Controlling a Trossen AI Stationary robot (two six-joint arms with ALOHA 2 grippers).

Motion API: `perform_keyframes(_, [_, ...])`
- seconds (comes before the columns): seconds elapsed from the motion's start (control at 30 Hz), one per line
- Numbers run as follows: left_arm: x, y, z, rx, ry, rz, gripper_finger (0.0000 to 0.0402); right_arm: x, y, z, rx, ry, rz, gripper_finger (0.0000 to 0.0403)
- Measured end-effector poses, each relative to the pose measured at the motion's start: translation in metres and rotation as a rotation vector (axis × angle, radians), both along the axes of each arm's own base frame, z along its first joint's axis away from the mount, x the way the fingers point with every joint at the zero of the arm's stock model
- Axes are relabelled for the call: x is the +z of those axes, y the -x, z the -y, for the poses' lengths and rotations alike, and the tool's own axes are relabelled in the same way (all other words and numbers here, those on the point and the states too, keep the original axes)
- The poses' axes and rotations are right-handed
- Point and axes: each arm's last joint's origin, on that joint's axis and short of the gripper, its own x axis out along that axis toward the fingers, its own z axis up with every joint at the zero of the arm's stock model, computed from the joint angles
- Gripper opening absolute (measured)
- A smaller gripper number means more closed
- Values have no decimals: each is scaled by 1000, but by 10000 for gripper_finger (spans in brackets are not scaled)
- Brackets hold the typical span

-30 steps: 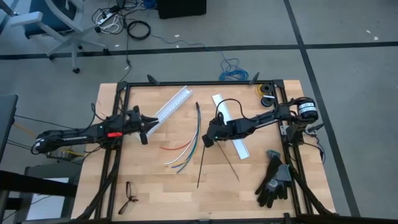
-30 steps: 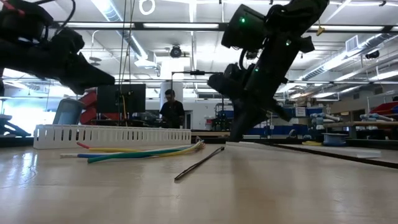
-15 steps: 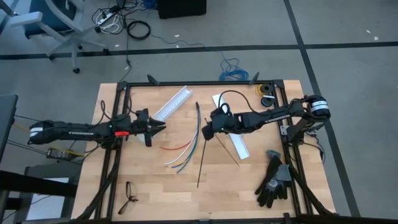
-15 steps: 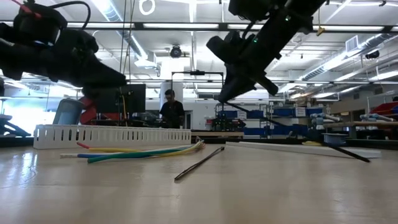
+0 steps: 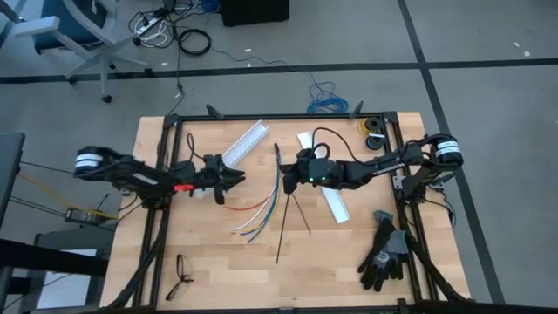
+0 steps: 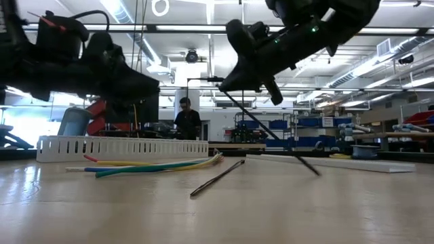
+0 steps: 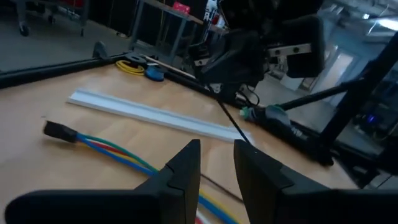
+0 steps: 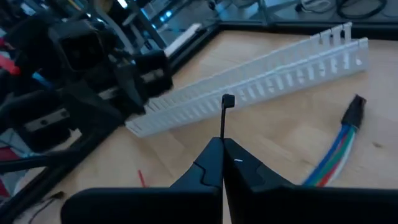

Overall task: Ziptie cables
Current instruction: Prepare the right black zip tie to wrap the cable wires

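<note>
The cables (image 5: 266, 202) lie flat on the wooden table (image 5: 209, 262), near its middle, with the dark sheath end toward the far edge and the coloured wires fanning out toward the near side. In the low view they (image 6: 152, 165) rest untouched on the wood, red, yellow, blue and green strands side by side.

The right gripper (image 5: 290, 177) hangs above the table just beside the sheath end of the cables. Its jaws are closed on a thin black zip tie (image 5: 299, 208), which slants down from the jaws so that its far tip meets the table on the side of the cables away from the left arm. In the right wrist view the tie's square head (image 8: 227, 100) stands just above the pinched fingertips (image 8: 211, 163), and in the low view the strip (image 6: 271, 139) runs from the raised gripper down to the table.

A second black zip tie (image 5: 284, 222) lies flat on the table, right beside the cables and roughly parallel to them.

The left gripper (image 5: 235, 179) hovers on the other side of the cables, pointed at them, with its jaws a narrow gap apart and holding nothing (image 7: 216, 163).

A white slotted channel (image 5: 244, 145) lies beyond the cables toward the far edge, and a flat white strip (image 5: 333, 199) lies beyond the right gripper. A pair of gloves (image 5: 385, 249) sits at the table's edge, well apart from the cables.
</note>
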Motion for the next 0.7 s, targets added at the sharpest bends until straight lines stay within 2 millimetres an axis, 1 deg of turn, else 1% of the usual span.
perform_keyframes(0.1, [-3,-17,-2,-30,24,10,106,-4,2,1,-2,1,-6,0])
perform_keyframes(0.33, [-8,-63,-8,-122,76,62,106,0,1,1,19,33,14,0])
perform_keyframes(0.43, [-9,-80,-10,-159,91,84,106,1,0,0,39,39,21,0])
perform_keyframes(0.57, [-11,-99,-13,-173,113,93,106,1,0,0,42,46,23,0])
perform_keyframes(0.7, [-13,-112,-15,-175,122,103,106,1,0,0,49,53,19,0])
